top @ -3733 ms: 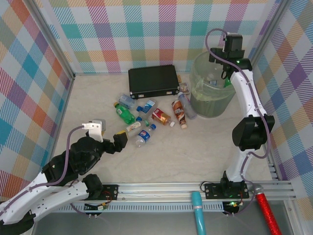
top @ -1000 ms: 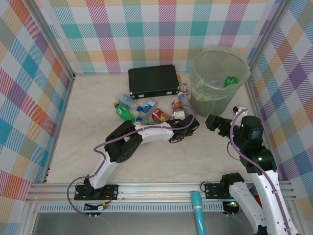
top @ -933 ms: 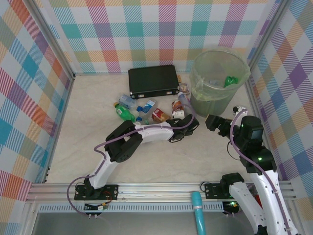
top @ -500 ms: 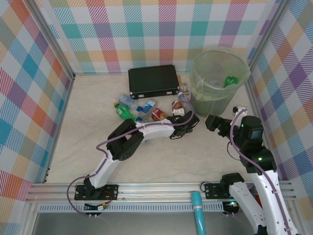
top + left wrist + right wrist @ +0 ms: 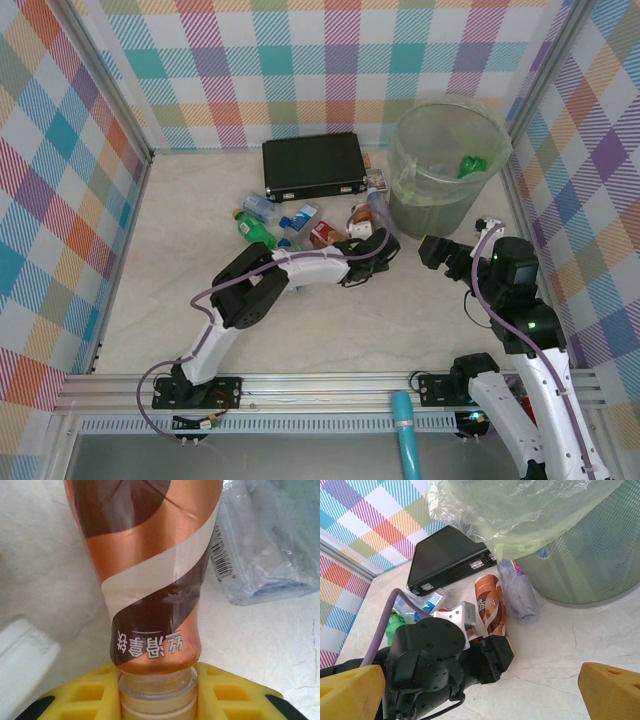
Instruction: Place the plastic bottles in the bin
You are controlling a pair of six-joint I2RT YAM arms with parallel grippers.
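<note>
left hand clenched on the neck of the brown bottle, which lies on the counter beside a clear bottle, near the bin. held by the neck alone, it might swing or slip when lifted.

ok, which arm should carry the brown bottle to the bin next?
Right, once the left hands it over. The left tool sits around the neck of the brown bottle, pads against both sides. The right tool hangs open and empty near the bin, apart from that bottle.
</note>
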